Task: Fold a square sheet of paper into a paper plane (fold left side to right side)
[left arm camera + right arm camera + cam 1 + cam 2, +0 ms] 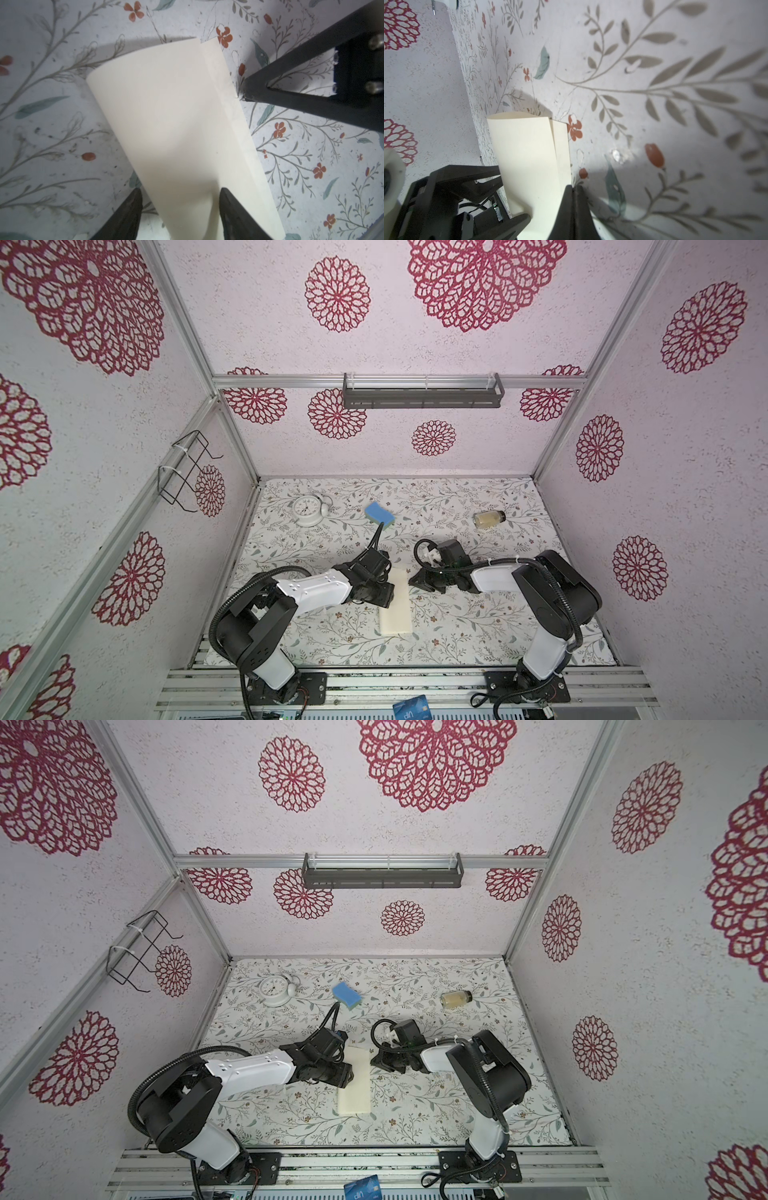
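One square sheet of paper (397, 610), folded over, lies mid-tabletop (478, 635), partly hidden under the left gripper (388, 595), whose jaws stand spread about the raised fold. On the right gripper (574, 190) the jaws are pressed together, tip at the sheet's right edge; contact unclear. One clock (308, 510), one blue sponge (379, 514), one jar (489, 519). One card (411, 707), cut off at the frame edge.

The square sheet of paper (397, 614) is plain cream; the table cover (457, 639) is white, printed with grey-green sprigs and small rust-red flowers. The walls (257, 315) are pale and speckled, with crimson lacy rosettes (large and small alike). The sponge (379, 514) is blue, the clock (307, 510) white, and the jar (489, 519) pale yellow with a dark lid.
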Action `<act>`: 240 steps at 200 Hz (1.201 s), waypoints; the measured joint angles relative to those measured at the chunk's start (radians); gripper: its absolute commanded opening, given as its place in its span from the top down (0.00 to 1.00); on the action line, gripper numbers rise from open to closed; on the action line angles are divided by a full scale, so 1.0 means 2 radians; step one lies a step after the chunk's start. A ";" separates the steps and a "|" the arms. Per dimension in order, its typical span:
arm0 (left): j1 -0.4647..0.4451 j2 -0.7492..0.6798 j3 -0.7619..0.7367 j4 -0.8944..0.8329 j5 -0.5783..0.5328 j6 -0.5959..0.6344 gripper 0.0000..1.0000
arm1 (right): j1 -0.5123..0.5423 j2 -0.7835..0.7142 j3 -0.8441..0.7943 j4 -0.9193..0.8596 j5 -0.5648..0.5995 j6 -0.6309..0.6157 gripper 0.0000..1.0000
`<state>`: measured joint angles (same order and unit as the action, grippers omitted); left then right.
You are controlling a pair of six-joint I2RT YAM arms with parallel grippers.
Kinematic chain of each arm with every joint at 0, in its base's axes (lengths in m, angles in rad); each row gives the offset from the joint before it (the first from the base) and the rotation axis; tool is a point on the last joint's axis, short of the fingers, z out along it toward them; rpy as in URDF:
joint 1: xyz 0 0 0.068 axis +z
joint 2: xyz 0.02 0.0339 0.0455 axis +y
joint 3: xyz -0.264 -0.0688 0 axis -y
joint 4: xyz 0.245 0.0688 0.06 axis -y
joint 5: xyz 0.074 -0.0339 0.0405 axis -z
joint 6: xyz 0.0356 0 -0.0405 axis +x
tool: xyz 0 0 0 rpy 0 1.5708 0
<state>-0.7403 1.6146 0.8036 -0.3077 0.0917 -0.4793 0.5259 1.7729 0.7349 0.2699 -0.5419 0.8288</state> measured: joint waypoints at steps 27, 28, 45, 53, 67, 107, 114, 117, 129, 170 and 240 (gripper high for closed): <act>-0.001 0.001 0.000 0.000 0.000 0.001 0.38 | 0.000 0.000 -0.001 0.003 0.000 0.000 1.00; -0.001 0.001 0.000 0.000 0.000 0.001 0.38 | 0.000 0.000 -0.002 0.003 0.000 0.000 1.00; -0.002 0.001 0.000 0.000 0.000 0.001 0.38 | 0.000 0.000 -0.003 0.007 -0.001 0.000 1.00; -0.002 0.002 0.001 0.000 0.000 0.001 0.38 | 0.000 0.000 -0.004 0.009 -0.001 0.000 1.00; -0.002 0.004 0.005 -0.001 0.000 0.001 0.38 | 0.000 0.000 -0.005 0.011 -0.001 0.000 1.00; -0.006 0.008 0.011 0.000 0.000 0.001 0.38 | 0.000 0.001 -0.005 0.013 -0.001 0.000 1.00; -0.006 0.009 0.011 0.000 0.000 0.001 0.38 | 0.000 0.001 -0.006 0.014 -0.001 0.000 1.00; -0.007 0.009 0.011 0.000 0.000 0.001 0.38 | 0.000 0.001 -0.006 0.015 -0.001 0.000 1.00; -0.008 0.011 0.012 0.000 0.000 0.001 0.38 | 0.000 0.001 -0.008 0.018 -0.002 0.000 1.00; -0.010 0.011 0.012 0.000 0.002 0.008 0.39 | 0.000 0.003 -0.008 0.022 -0.005 0.001 1.00; -0.015 0.011 0.012 0.000 0.013 0.023 0.39 | 0.000 0.003 -0.009 0.026 -0.006 0.001 1.00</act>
<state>-0.7700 1.6375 0.8276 -0.3080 0.1181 -0.4332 0.5259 1.7794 0.7177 0.3214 -0.5545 0.8310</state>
